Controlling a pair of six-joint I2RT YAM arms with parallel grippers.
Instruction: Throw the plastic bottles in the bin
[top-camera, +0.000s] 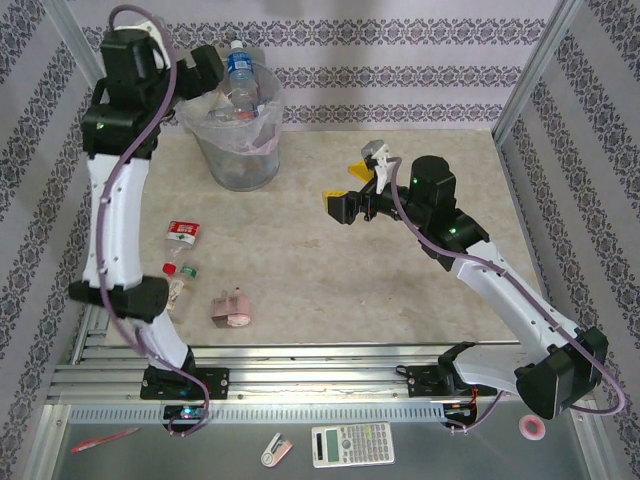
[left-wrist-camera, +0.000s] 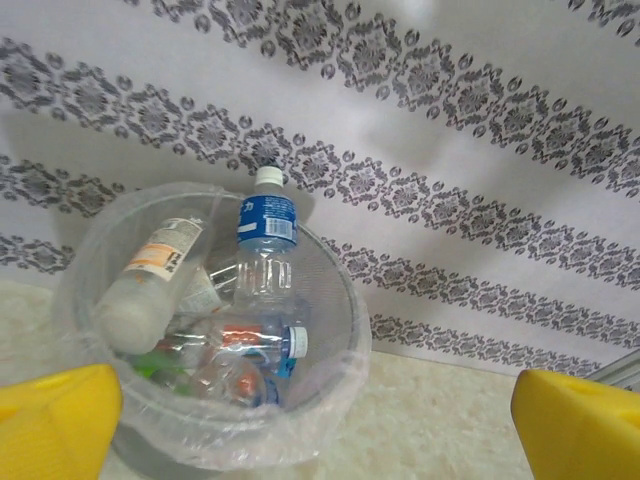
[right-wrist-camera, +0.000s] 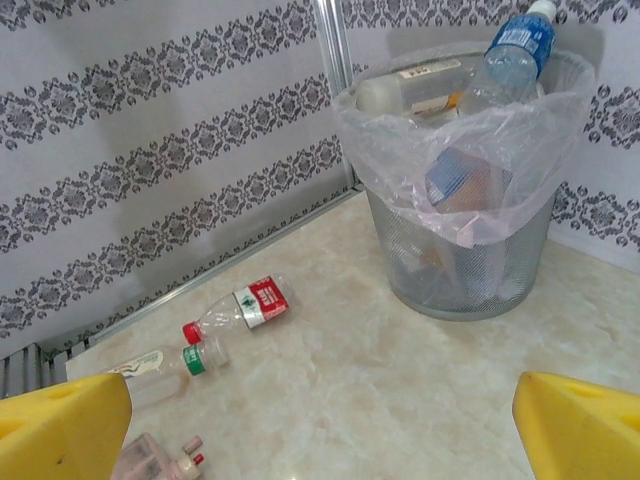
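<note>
The bin (top-camera: 240, 150) stands at the far left of the table, its bag holding several plastic bottles. A blue-labelled bottle (top-camera: 238, 64) stands upright in it, poking above the rim. My left gripper (top-camera: 205, 75) hovers open just left of the bin's top. In the left wrist view its yellow fingers (left-wrist-camera: 55, 420) frame the bin's rim (left-wrist-camera: 345, 330), the blue-labelled bottle (left-wrist-camera: 266, 235) and an orange-labelled one (left-wrist-camera: 150, 275); nothing is between them. A red-labelled bottle (top-camera: 183, 232) and a green-capped bottle (top-camera: 180, 275) lie on the table at the left. My right gripper (top-camera: 345, 185) stands open mid-table, empty.
A small pink lumpy object (top-camera: 232, 308) lies near the front edge, right of the green-capped bottle. Metal frame posts rise at both sides. Below the table edge lie a calculator (top-camera: 352, 444), a tape roll (top-camera: 533, 427) and a red pen (top-camera: 105, 440).
</note>
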